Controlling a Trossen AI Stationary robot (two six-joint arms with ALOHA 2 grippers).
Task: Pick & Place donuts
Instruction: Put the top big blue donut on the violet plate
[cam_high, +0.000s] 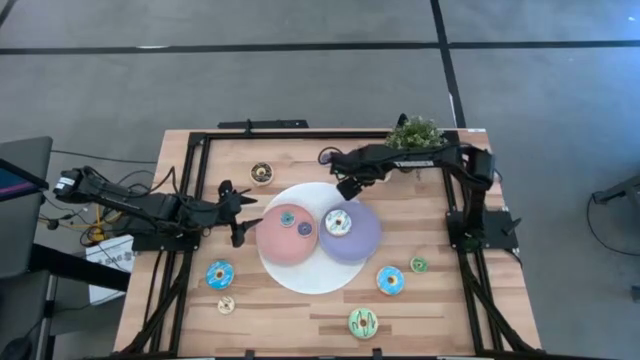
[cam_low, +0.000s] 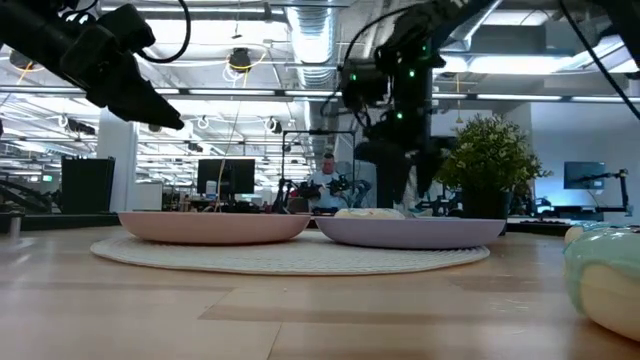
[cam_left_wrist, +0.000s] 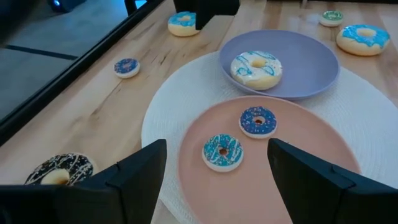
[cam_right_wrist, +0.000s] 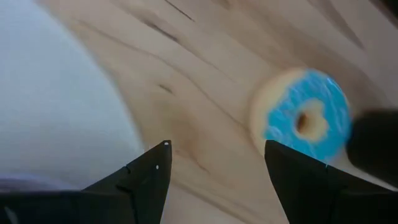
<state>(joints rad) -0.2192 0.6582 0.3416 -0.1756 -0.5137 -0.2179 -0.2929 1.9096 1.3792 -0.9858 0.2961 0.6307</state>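
Both sets of fingers stand spread and empty: left gripper (cam_high: 243, 212) at the pink plate's (cam_high: 270, 245) left rim, right gripper (cam_high: 350, 187) over the bench (cam_high: 300, 320) behind the purple plate (cam_high: 368, 243). Donuts (cam_left_wrist: 255, 68) lie on both plates, others scattered toward the bench edges. I judge them light, stiff, smooth-iced; I would pinch across the ring's outer rim.

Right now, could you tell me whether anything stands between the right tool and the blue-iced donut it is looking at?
Nothing visible does. The right tool is open above bare wood, with the blue-iced donut just ahead; only a dark shape overlaps the donut's far edge.
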